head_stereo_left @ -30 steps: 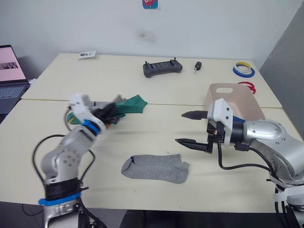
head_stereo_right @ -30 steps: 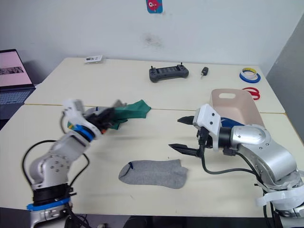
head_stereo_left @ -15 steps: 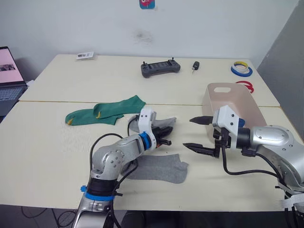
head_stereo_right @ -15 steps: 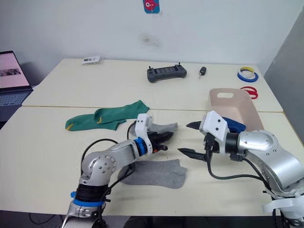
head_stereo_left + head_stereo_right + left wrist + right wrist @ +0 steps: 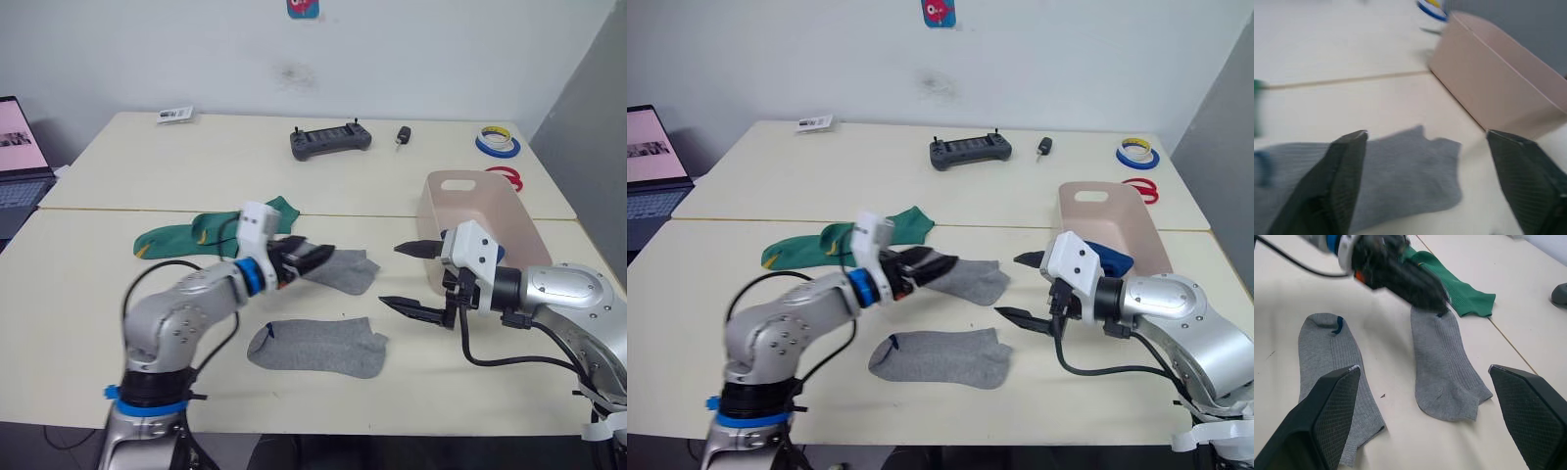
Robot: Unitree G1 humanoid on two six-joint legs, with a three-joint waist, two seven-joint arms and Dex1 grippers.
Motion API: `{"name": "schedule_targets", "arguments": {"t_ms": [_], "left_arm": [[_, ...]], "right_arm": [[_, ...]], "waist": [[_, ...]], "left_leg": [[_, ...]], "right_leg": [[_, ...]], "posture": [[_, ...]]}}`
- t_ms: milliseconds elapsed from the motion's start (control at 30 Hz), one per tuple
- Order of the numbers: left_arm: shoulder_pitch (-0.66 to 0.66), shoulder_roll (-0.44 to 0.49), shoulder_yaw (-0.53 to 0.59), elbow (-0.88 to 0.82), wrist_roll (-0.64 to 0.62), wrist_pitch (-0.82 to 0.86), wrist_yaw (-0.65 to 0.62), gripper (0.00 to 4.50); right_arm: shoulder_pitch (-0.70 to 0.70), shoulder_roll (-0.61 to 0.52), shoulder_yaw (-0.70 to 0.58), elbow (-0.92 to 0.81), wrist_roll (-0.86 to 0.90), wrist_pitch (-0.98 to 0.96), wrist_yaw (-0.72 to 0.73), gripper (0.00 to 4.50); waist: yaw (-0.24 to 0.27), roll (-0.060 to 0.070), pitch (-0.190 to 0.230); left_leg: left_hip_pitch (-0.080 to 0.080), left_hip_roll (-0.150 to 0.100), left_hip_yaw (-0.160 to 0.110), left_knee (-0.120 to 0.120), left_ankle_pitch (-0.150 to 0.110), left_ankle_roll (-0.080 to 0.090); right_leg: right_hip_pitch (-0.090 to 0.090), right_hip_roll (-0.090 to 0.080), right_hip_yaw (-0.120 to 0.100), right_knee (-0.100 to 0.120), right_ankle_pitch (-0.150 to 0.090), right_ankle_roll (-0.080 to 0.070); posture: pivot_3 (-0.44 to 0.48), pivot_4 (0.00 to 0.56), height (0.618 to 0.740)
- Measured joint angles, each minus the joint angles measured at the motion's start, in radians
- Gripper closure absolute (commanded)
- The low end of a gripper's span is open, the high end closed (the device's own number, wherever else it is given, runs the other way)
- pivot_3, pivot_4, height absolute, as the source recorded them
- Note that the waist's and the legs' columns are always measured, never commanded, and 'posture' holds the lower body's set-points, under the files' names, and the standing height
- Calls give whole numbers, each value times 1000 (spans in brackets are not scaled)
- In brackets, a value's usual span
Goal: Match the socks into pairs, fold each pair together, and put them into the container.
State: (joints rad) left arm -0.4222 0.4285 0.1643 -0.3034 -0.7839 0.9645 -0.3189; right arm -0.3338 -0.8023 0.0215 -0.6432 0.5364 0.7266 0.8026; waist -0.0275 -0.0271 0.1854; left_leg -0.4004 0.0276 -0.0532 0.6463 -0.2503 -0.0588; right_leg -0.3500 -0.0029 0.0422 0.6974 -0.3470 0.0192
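- Grey sock [image 5: 345, 269] lies flat mid-table beside its mate [image 5: 318, 347]; bare table [image 5: 78, 294] surrounds them.
- Left gripper [image 5: 312, 259], previously nearer, is over its toe end; grip state unclear.
- Right gripper [image 5: 412, 279] spread, by the bin [image 5: 480, 211].

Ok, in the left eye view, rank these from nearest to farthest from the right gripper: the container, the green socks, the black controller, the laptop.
1. The container, just behind the right gripper on the robot's right.
2. The black controller, farther back, near the table's middle.
3. The green socks, across the table on the robot's left.
4. The laptop, off the table's far left edge.
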Motion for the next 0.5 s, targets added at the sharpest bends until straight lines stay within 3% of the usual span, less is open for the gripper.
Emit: {"name": "schedule_targets", "arguments": {"t_ms": [133,267,433,500], "left_arm": [[-13,73,50,158,57,-43,-34,57],[-63,117,-8,320,161,-80,-82,57],[-140,110,-93,467,236,-103,-157,57],[-166,94,-111,517,262,-123,-179,628]], "right_arm": [[-10,8,2,5,-1,-1,2,0],[-26,18,11,11,-2,-1,3,0],[-27,22,13,7,0,4,0,0],[-21,22,11,-2,1,7,-3,0]], "waist": [[0,0,0],[2,0,0],[3,0,0],[2,0,0]], "left_leg": [[0,-1,0,0,0,0],[-1,-1,0,0,0,0],[-1,-1,0,0,0,0],[-1,0,0,0,0,0]], "right_leg": [[0,0,0,0,0,0],[0,0,-1,-1,0,0],[-1,-1,-1,-1,0,0],[-1,-1,-1,-1,0,0]], "posture": [[0,150,740],[0,150,740],[0,150,740],[0,150,740]]}}
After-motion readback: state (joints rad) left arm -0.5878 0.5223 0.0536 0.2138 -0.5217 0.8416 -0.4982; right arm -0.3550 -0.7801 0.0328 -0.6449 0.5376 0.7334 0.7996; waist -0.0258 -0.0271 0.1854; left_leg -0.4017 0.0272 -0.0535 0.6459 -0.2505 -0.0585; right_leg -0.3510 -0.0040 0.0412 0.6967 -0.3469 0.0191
